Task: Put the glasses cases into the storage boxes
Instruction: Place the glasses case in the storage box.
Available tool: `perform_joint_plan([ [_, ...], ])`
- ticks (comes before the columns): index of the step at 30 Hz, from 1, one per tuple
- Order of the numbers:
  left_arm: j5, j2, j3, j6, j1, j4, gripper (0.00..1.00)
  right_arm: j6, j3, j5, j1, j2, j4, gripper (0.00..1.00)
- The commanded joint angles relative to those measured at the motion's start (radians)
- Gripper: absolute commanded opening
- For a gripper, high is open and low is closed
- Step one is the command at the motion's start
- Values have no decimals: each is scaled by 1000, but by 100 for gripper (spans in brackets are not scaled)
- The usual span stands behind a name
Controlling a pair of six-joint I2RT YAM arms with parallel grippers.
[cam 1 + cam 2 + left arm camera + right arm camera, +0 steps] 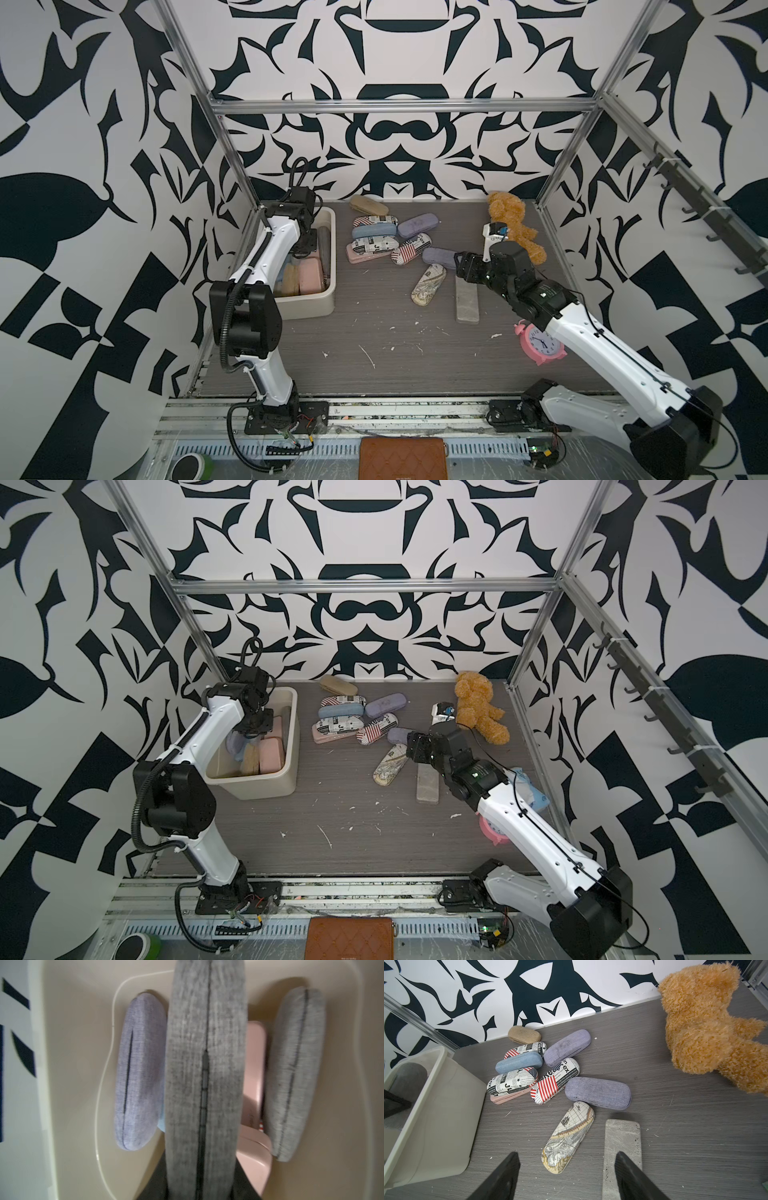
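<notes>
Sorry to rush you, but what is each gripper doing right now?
Left gripper: shut on the grey case.
Right gripper: open, holding nothing.

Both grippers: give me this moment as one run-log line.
left gripper: shut on grey glasses case, over cream tub | right gripper: open, empty, near map-print glasses case

Teddy bear (513, 226), pink alarm clock (540, 345), grey slab (467, 301), brown wallet (402, 459)
</notes>
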Motion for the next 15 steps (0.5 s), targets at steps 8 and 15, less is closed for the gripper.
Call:
perform_joint_plan([
  [8,-247,189,171,24,47,-144,41,-20,-20,-66,-48,-56,6,75],
  [15,-216,153,177,8,27,-142,87,-22,-22,-76,-51,-62,-4,75],
])
